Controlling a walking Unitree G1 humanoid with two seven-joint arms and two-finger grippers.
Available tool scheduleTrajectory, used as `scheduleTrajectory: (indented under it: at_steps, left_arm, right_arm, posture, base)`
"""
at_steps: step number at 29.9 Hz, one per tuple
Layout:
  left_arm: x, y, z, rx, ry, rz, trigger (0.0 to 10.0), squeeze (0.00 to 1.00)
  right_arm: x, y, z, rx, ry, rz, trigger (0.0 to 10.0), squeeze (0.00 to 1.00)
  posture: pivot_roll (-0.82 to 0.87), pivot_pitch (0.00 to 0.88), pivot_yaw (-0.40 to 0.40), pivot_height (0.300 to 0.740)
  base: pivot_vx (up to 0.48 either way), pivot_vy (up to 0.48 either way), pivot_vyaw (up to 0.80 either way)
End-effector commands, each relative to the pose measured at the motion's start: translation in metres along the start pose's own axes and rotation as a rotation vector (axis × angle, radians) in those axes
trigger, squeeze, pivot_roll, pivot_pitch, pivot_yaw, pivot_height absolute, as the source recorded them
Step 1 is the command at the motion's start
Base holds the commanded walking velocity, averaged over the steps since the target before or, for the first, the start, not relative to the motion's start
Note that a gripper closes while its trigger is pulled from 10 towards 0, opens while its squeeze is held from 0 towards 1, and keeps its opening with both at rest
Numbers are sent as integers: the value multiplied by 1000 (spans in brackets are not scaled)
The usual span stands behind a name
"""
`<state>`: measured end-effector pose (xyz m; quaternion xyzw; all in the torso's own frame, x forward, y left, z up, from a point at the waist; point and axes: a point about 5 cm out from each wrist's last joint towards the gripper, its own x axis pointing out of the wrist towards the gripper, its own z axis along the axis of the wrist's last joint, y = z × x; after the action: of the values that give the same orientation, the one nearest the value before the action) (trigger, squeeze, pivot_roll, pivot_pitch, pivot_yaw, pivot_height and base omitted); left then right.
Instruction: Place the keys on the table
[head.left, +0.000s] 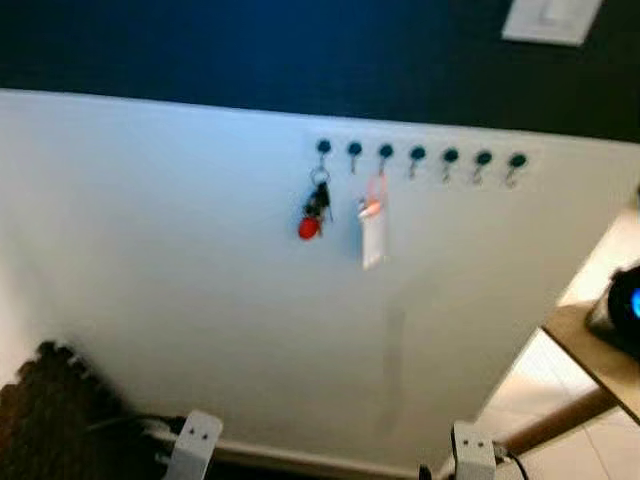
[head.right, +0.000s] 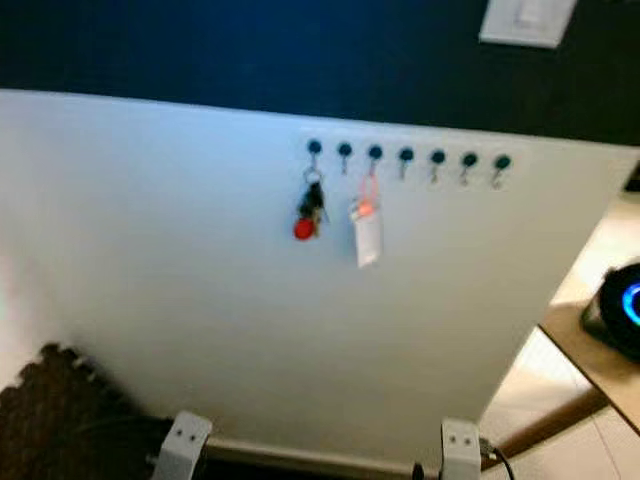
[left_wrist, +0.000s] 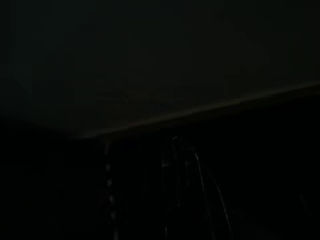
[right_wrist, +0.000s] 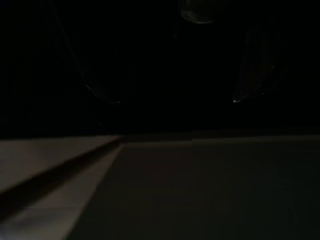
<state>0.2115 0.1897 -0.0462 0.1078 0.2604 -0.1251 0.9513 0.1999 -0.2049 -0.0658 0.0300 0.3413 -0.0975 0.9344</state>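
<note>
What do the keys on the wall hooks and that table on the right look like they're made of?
The keys: probably dark metal on a shiny ring, with a red, likely plastic, fob; blur leaves it uncertain. The table: apparently wood, given its tan matte top and brown edge.

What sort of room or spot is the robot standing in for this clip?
Probably a home entryway or hallway. A row of wall hooks holds a bunch of keys with a red fob and a white tag; a light switch plate sits above, and a wooden table stands to the right.
</note>
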Motion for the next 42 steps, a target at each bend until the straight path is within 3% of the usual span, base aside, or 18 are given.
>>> scheduleTrajectory:
  at_steps: [1, 12, 16, 29, 32, 35, 39, 41, 42]
  left_arm:
    - [-1, 1, -2, 6, 8, -4, 10000, 0]
    - [-1, 2, -1, 28, 3, 4, 10000, 0]
    - [-1, -1, -1, 58, 6, 3, 10000, 0]
    - [-1, 3, -3, 12, 19, 57, 10000, 0]
    - [-1, 4, -3, 9, 17, 71, 10000, 0]
    - [-2, 7, -1, 15, 3, 85, 10000, 0]
    - [-3, 11, 0, 15, -19, 89, 10000, 0]
    - [-8, 12, 4, -51, -90, 40, 10000, 0]
    - [-8, 12, 4, -51, -90, 40, 10000, 0]
  right_arm:
    - [1, 1, 2, 7, 1, 0, 10000, 0]
    - [1, 3, 3, 10, -1, 3, 10000, 0]
    - [2, 1, 3, 8, -2, 1, 10000, 0]
    - [3, 2, 6, -16, -9, 16, 10000, 0]
    - [3, 6, 8, -46, -15, 50, 10000, 0]
    - [5, 24, 16, -111, -48, 176, 10000, 0]
    - [5, 35, 23, -147, -75, 266, 10000, 0]
    - [5, 50, 35, -208, -139, 392, 10000, 0]
    - [5, 50, 35, -208, -139, 392, 10000, 0]
  posture:
    - [115, 28, -29, 740]
    - [116, 34, -31, 740]
    - [115, 35, -32, 740]
    - [115, 35, -36, 740]
    - [115, 36, -39, 740]
    - [114, 36, -38, 740]
    - [113, 35, -37, 740]
    - [115, 36, -38, 740]
    - [115, 36, -38, 740]
  base:
    - [0, 0, 0]
    - [0, 0, 0]
    - [0, -480, 0]
    - [0, -74, 0]
    - [0, 0, 0]
    - [0, 0, 0]
    - [0, 0, 0]
    - [0, 0, 0]
    - [0, 0, 0]
